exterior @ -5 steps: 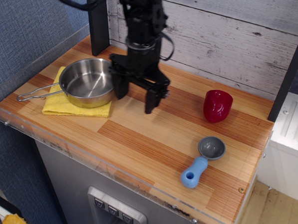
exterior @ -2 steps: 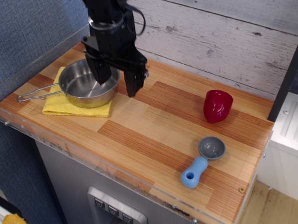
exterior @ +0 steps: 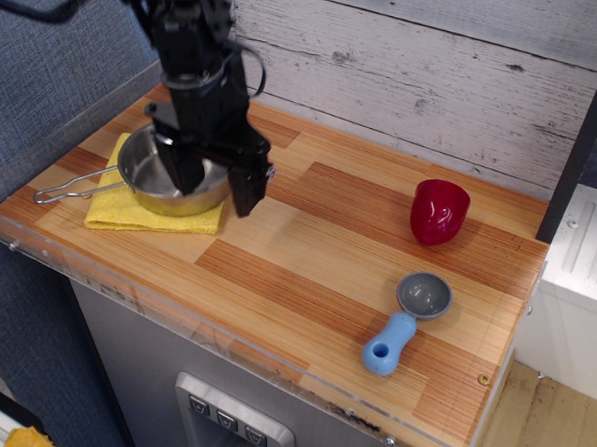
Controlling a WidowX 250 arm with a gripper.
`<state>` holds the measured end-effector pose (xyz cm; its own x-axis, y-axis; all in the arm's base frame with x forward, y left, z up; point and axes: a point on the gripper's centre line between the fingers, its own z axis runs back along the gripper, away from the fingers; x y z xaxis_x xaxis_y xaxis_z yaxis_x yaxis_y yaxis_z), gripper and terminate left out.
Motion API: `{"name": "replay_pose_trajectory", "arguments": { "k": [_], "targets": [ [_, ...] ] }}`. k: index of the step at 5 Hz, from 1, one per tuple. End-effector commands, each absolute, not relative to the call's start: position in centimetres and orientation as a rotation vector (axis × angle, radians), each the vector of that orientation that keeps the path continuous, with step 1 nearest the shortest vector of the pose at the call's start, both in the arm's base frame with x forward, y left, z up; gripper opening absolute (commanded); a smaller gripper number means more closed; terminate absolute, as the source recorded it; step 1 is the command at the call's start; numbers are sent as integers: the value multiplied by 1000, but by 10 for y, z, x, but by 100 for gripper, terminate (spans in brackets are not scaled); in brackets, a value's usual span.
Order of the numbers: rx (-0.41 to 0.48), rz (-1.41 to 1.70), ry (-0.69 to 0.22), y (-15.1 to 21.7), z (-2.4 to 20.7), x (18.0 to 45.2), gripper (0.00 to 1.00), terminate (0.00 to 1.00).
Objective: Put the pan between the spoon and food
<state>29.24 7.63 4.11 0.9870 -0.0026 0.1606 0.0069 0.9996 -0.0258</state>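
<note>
A: Where's the pan [exterior: 159, 174]?
B: Left of frame, on a yellow cloth [exterior: 119, 209], wire handle pointing left.
A: Gripper [exterior: 216, 179]?
B: Fingers spread, released, straddling the pan's right rim, one inside, one outside.
A: Targets?
B: Red food [exterior: 438, 211] at right; spoon [exterior: 407, 319] below it, lower right.

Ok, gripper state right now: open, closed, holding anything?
Gripper: open, holding nothing; its fingers straddle the right rim of the pan, one inside the bowl, one outside.

Silver pan [exterior: 146, 170], yellow cloth [exterior: 119, 209], dark-red food [exterior: 438, 211], blue-handled grey spoon [exterior: 406, 319]
</note>
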Motion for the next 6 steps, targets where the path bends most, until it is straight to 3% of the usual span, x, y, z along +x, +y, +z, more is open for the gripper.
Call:
{"name": "replay_pose_trajectory", "arguments": {
  "k": [1,2,5,6],
  "targets": [
    [8,10,-154,89,30,316,100,0],
    [18,2,-153,87,26,322,0,0],
    [24,14,-237,74,66,308,0,0],
    [57,10,-272,65,93,302,0,0]
  ]
}}
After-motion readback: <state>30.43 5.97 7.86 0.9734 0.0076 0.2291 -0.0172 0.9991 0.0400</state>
